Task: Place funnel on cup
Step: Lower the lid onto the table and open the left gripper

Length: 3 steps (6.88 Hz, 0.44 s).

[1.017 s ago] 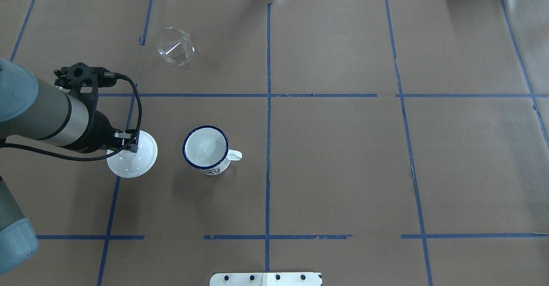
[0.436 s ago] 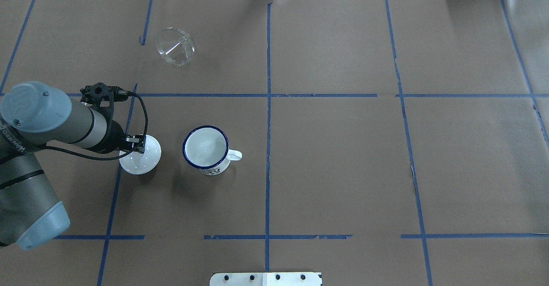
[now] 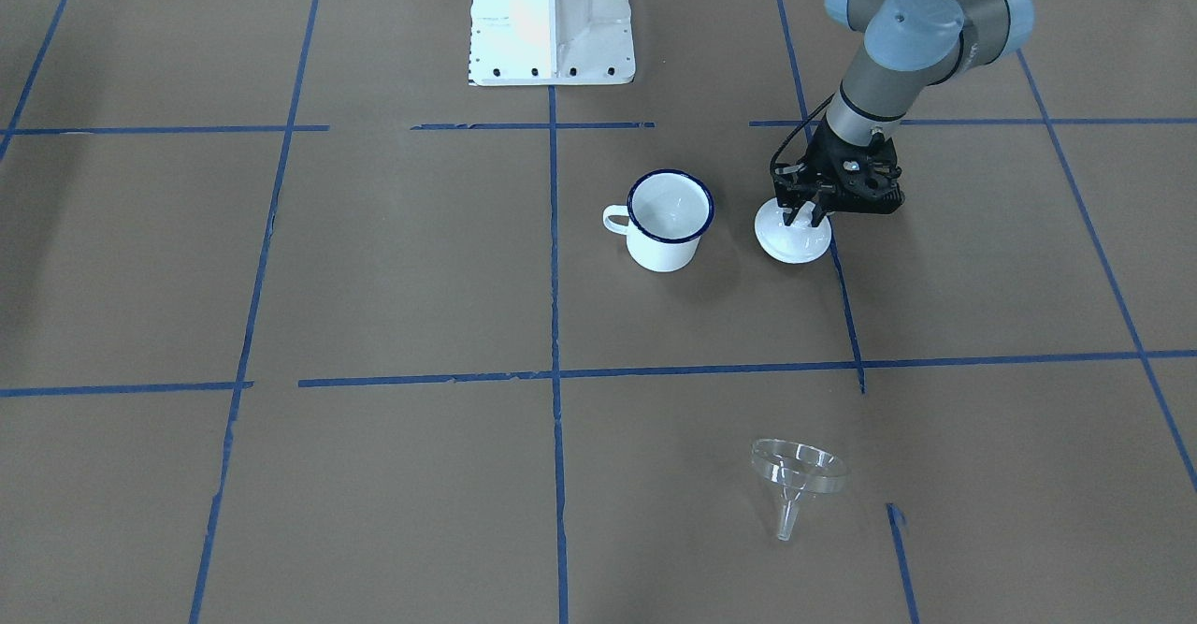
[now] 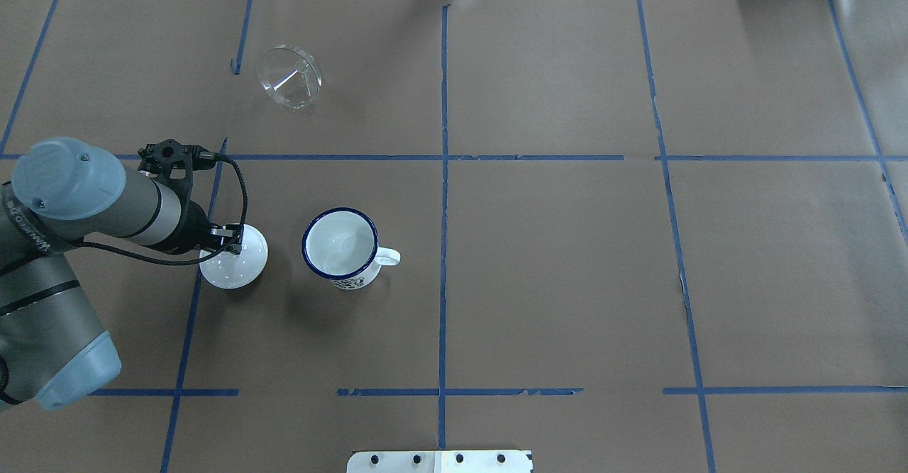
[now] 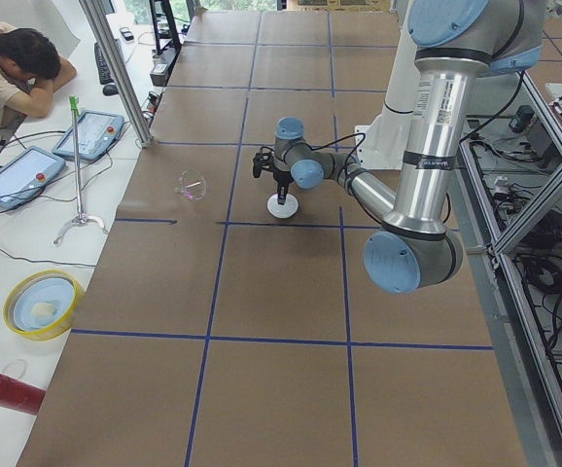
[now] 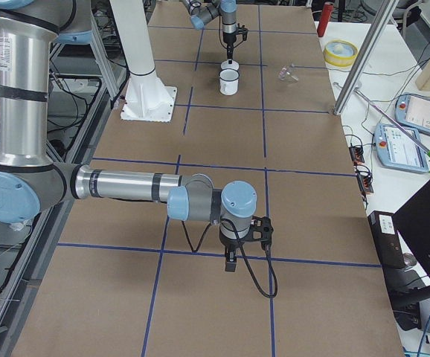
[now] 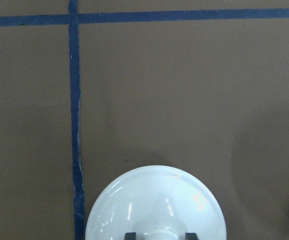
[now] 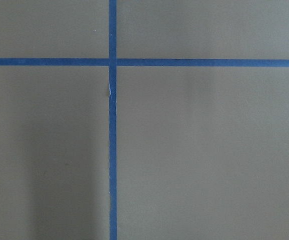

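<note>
— Brown paper with blue tape lines covers the desk. Where's the funnel?
— I see it lying on its side, well apart from the cup, which stands upright.
— And the hands?
— Left hand is clamped on the middle of a white lid, just beside the cup. Right hand hangs over paper; it is empty, but I cannot tell whether it is open or closed.

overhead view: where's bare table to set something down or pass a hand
Everything right of the centre tape line is bare. So is the strip between the funnel and the cup. Crowded: the left claw on the lid, close beside the cup.
</note>
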{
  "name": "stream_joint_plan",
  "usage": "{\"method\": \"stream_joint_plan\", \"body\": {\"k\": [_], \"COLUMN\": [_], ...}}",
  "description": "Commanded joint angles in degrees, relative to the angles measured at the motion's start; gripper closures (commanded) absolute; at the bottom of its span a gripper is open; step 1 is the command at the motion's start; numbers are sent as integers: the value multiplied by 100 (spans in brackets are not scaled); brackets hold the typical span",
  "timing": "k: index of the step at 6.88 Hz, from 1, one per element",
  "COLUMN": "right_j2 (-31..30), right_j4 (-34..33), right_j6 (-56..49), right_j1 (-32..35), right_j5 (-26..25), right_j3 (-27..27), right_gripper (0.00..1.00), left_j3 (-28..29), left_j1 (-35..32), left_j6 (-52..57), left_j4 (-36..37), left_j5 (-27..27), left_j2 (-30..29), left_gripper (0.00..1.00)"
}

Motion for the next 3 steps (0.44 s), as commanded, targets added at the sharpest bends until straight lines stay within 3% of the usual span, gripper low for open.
{"method": "stream_joint_plan", "body": {"k": [1,3], "right_j2": [0,0], "right_j4": [0,0], "right_j6": [0,0], "right_j1": [0,0], "right_j5": [0,0], "right_j3": [0,0], "right_gripper": [0,0], "left_j3": [38,117], "left_j1": [16,16], "left_j6": [3,-6], "left_j4": [-3,-3], "left_j5": [0,0], "left_j2": [-41,-94], "left_gripper": [100,100]}}
